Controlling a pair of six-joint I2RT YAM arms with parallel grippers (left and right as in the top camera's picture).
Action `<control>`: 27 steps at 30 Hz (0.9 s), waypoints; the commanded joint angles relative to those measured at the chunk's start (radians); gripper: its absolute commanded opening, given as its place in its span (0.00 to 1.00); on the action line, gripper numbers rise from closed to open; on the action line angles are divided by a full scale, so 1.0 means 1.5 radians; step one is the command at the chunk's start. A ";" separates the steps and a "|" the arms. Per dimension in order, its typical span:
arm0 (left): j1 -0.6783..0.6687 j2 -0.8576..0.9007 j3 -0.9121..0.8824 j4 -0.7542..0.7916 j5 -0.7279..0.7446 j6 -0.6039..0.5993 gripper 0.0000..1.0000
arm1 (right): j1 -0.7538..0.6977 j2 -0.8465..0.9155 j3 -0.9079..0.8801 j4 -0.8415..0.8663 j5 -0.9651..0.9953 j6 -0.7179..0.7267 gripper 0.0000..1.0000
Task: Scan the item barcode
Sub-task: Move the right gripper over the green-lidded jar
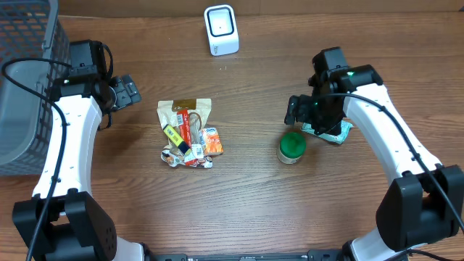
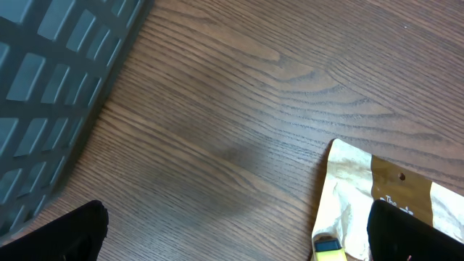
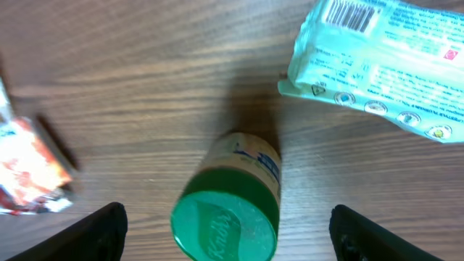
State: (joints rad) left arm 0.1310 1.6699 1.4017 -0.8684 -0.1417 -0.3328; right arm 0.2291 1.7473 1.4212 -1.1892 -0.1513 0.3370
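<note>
Two arms at a wooden table [image 1: 239, 210], with contents listed left to right.

- Basket [image 1: 22, 80]: grey mesh, far left corner, partly cut off by the frame edge.
- Left gripper [image 2: 238, 214]: held over bare wood between the basket and the snack pile. The fingers stand wide apart, one at each lower corner of the left wrist view, with nothing between them.
- Snack pile [image 1: 188, 134]: left of centre, a loose heap of small packets.
  - Tan pouch [image 1: 190, 109]: on the far side of the heap.
  - Yellow item [image 1: 172, 134]: lies across the heap.
  - Orange-red sachet [image 1: 212, 141]: at the heap's right edge.
- Scanner [image 1: 221, 29]: white with a dark window, alone at the far edge near the middle, well apart from every item.
- Jar [image 1: 292, 147]: green lid and pale printed label, upright on the table right of centre.
- Right gripper [image 3: 226, 217]: above the table just beyond the jar. The fingers [image 3: 101, 232] are spread wide and sit clear of the jar, so nothing is gripped.
- Packet [image 3: 384, 58]: pale teal, flat on the wood, just beside the jar on its far right. A strip of bare table separates the two. In the overhead view the right arm covers most of the packet.
- Barcode [image 3: 355, 16]: printed on the packet's upper face near one corner, facing up.
</note>
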 commanded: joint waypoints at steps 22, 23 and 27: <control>0.000 -0.011 0.009 0.002 0.003 0.013 1.00 | 0.150 -0.011 -0.006 -0.054 0.203 0.072 0.93; 0.000 -0.011 0.009 0.002 0.003 0.013 1.00 | 0.150 -0.011 -0.006 -0.054 0.203 0.072 0.93; 0.000 -0.011 0.009 0.002 0.003 0.013 1.00 | 0.150 -0.011 -0.011 -0.054 0.203 0.072 0.93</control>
State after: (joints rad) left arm 0.1310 1.6699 1.4017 -0.8680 -0.1417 -0.3328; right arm 0.4530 1.7473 1.4174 -1.2724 0.1383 0.4408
